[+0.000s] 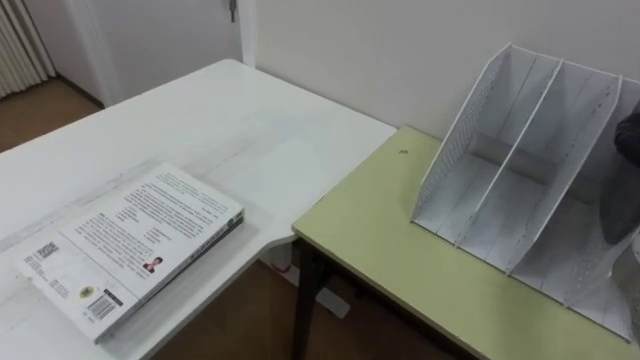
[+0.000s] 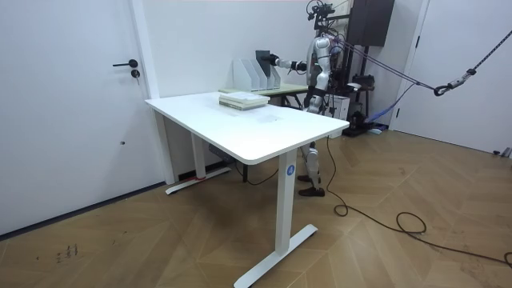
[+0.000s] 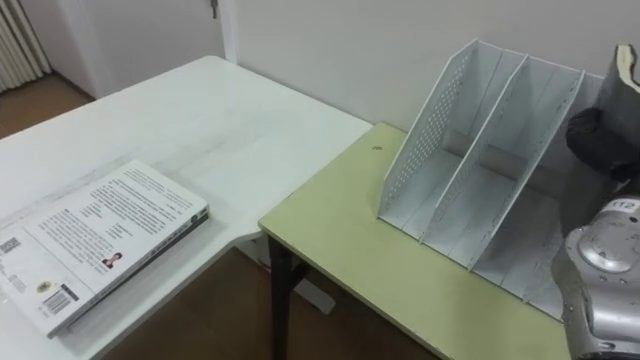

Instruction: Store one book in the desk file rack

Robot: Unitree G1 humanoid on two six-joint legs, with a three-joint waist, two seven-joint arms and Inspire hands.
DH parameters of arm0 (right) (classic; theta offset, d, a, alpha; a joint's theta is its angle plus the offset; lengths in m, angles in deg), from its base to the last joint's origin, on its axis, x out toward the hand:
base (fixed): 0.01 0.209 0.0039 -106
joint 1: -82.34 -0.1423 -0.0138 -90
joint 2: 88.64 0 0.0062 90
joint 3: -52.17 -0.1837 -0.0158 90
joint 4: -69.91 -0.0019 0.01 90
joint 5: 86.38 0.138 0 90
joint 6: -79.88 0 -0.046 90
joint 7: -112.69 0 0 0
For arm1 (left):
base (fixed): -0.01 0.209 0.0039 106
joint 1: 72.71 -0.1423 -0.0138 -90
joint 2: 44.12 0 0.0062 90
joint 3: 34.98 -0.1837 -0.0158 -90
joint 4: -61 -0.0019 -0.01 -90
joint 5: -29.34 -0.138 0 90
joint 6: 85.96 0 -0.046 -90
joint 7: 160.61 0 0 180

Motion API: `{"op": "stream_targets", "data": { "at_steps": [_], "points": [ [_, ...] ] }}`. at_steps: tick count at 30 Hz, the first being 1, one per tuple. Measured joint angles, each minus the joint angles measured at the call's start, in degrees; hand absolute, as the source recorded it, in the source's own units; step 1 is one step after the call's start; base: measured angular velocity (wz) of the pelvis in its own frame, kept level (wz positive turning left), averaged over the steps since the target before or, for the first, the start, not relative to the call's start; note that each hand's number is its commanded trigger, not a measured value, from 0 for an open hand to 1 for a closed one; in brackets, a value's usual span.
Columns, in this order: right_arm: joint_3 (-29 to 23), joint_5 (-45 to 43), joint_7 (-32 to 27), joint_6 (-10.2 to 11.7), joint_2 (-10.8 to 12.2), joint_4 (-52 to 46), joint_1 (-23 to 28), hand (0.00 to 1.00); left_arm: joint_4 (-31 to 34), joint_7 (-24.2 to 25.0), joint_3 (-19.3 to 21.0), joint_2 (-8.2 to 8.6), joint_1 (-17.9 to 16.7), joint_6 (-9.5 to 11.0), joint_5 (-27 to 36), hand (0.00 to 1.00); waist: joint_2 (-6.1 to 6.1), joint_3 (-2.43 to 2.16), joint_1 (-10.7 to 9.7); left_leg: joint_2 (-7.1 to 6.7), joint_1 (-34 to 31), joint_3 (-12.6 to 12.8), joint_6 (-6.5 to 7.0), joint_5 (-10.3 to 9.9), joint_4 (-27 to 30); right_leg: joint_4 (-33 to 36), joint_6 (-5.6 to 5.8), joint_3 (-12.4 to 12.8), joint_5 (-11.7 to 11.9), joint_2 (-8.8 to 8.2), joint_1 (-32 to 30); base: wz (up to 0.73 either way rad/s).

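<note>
Storage looks partly done. The right hand [image 3: 598, 140] has its fingers curled round an upright book [image 2: 263, 64]. It holds this at the file rack [image 3: 470, 160] on the green desk [image 1: 400, 250], by the rack's third slot from the left. The pale page edge rises just above the hand in the right eye view. Whether the book's lower edge already sits on the slot floor cannot be told, since that part lies at the frame's border. The two slots to the left are empty. A flat book [image 1: 140, 240] lies back cover up on the white table [image 1: 230, 130], well apart from the rack and untouched. What seems left is to lower the held book fully between the dividers, let go, and draw the arm back
</note>
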Motion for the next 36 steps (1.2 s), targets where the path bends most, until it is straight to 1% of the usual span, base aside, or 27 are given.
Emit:
{"op": "stream_targets", "data": {
  "at_steps": [3, 4, 5, 6, 7, 13, 16, 17, 21, 26, 36],
  "points": [
    [0.0, 2.8, 0.3, -1.0, 0.0, 0.0, 0.0, 1.00, 0.1, 0.0, -0.1, 0.00, -0.1, -0.1, 0.0, 0.00, 0.14, -0.08, -0.1, 0.00, -0.1, 0.0, -0.02, 0.0, 0.1, 0.0, 0.00, -0.2, 0.0, -0.02, 0.0, 0.00],
    [0.0, 3.3, 0.4, -1.1, 0.0, 0.0, 0.0, 0.80, 0.1, 0.0, -0.1, 0.00, -0.1, -0.1, 0.0, 0.00, 0.19, -0.12, -0.1, 0.00, -0.2, -0.1, -0.02, 0.0, 0.1, 0.1, 0.00, -0.2, 0.0, -0.04, 0.0, 0.03],
    [0.0, 3.6, 0.5, -1.4, 0.0, 0.0, 0.0, 0.40, 0.3, 0.0, -0.1, 0.01, -0.2, -0.3, 0.0, 0.00, 0.31, -0.19, -0.1, -0.03, -0.3, -0.1, -0.02, 0.0, 0.2, 0.1, 0.00, -0.3, 0.0, -0.07, 0.0, 0.03],
    [-0.1, 3.6, 0.5, -1.5, -0.1, 0.0, 0.0, 0.03, 0.4, 0.0, -0.1, 0.00, -0.3, -0.4, 0.0, 0.00, 0.37, -0.23, -0.1, -0.03, -0.4, -0.1, -0.02, 0.0, 0.2, 0.2, 0.00, -0.4, 0.0, -0.08, 0.0, 0.03],
    [-0.2, 3.6, 0.5, -1.5, -0.1, 0.2, 0.0, 0.00, 0.5, 0.0, -0.1, 0.01, -0.3, -0.4, 0.0, 0.00, 0.44, -0.27, -0.1, -0.03, -0.5, -0.1, -0.02, 0.0, 0.4, 0.3, 0.00, -0.4, 0.0, -0.10, 0.0, 0.03],
    [-1.5, 4.3, 0.3, -1.5, -0.3, 0.7, 0.0, 0.00, 0.7, -0.1, -0.1, 0.00, -0.4, -0.4, 0.0, 0.00, 0.44, -0.21, -0.1, -0.04, -0.6, -0.7, -0.09, 0.1, 0.7, 0.7, 0.00, -0.8, 0.0, -0.15, -0.1, 0.02],
    [-1.5, 5.7, 0.3, -1.5, -1.7, 1.2, 0.0, 0.00, 0.7, -0.1, 0.0, 0.00, -0.4, -0.4, 0.0, 0.00, 0.41, -0.11, 0.0, -0.11, -0.7, -0.7, -0.08, 0.1, 0.9, 0.8, -0.01, -0.7, 0.0, -0.25, -0.1, 0.00],
    [-1.6, 5.7, 0.0, -1.4, -2.3, 1.2, 0.0, 0.00, 0.7, -0.1, 0.0, 0.00, -0.4, -0.4, 0.0, 0.00, 0.18, 0.14, 0.0, -0.14, -0.6, -0.6, -0.07, 0.1, 0.9, 0.7, -0.01, -0.7, 0.0, -0.27, -0.1, 0.00],
    [-1.6, 5.6, -0.9, -1.4, -4.1, 1.6, 0.0, 0.00, 0.7, -0.2, -0.1, -0.10, -0.4, -0.4, 0.0, 0.00, 0.16, 0.21, 0.0, -0.16, -0.6, -0.5, -0.07, 0.1, 1.0, 0.7, 0.01, -0.6, -0.1, -0.24, -0.3, 0.00],
    [-1.6, 5.6, -1.3, -1.3, -4.1, 1.6, -0.6, 0.00, 0.7, -0.3, -0.1, -0.19, -0.4, -0.4, 0.0, 0.00, 0.20, 0.17, 0.1, -0.14, -0.6, -0.5, -0.07, 0.1, 0.9, 0.7, -0.01, -0.6, -0.1, -0.21, -0.3, 0.00],
    [-1.6, 5.5, -1.4, -1.3, -4.1, 1.6, -2.1, 0.00, 0.8, -0.9, -0.1, -0.89, -0.4, -0.4, 0.0, 0.00, 0.10, 0.14, 0.3, -0.13, -0.6, -0.5, -0.07, 0.1, 0.8, 0.7, -0.01, -0.6, -0.1, -0.16, -0.2, 0.00]
  ]
}}
